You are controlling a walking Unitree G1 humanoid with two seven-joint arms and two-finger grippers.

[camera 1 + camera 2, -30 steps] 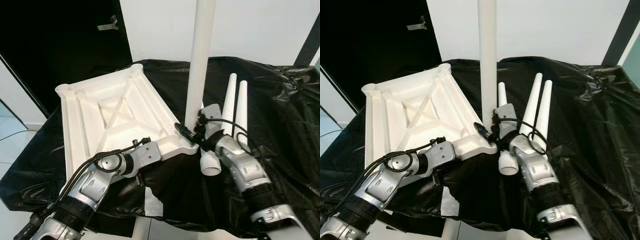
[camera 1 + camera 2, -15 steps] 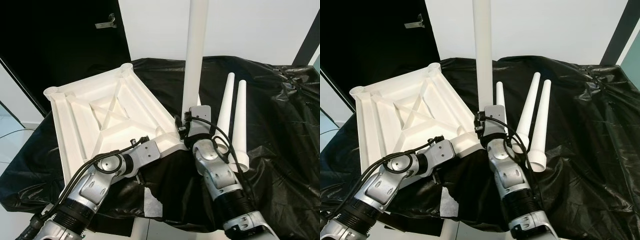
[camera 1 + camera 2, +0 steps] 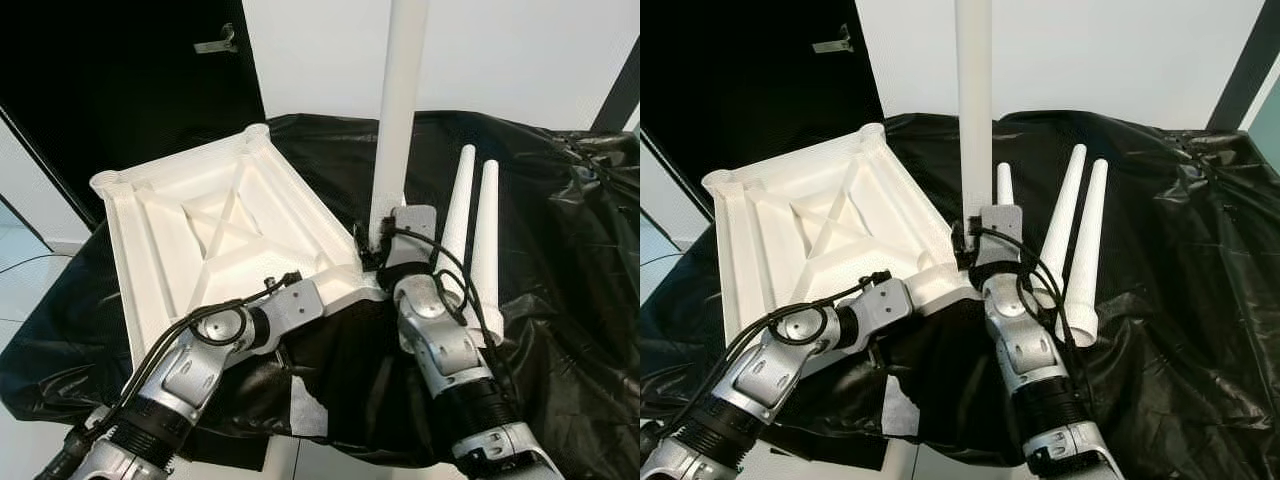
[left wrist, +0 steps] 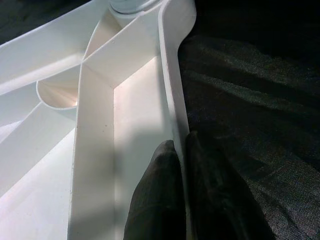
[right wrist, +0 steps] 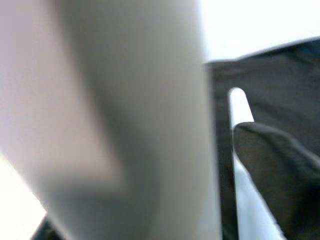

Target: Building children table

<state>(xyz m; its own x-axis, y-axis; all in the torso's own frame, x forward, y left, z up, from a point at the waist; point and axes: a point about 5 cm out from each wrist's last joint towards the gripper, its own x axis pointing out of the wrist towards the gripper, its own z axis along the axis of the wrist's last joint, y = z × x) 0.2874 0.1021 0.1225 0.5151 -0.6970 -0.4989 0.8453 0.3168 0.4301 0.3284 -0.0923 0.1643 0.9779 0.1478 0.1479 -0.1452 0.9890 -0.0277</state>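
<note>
At the left of the frame, a white plastic tabletop (image 3: 215, 235) lies underside up, its ribbed bracing showing, on a surface draped in black plastic sheeting (image 3: 570, 230). The left gripper (image 4: 181, 165) pinches the tabletop's near rim, one black finger inside the wall and one outside, as the left wrist view shows. At centre, a white table leg (image 3: 398, 110) stands upright at the tabletop's near right corner, rising out of the top of the frame. The right gripper (image 3: 378, 248) sits at the base of that leg, its silver arm reaching up from the lower right; the leg lies between its fingers, though whether they press it cannot be told. To the right, two more tapered legs (image 3: 472, 235) lie side by side on the sheeting, with a third (image 3: 1005, 188) partly hidden behind the right wrist.
</note>
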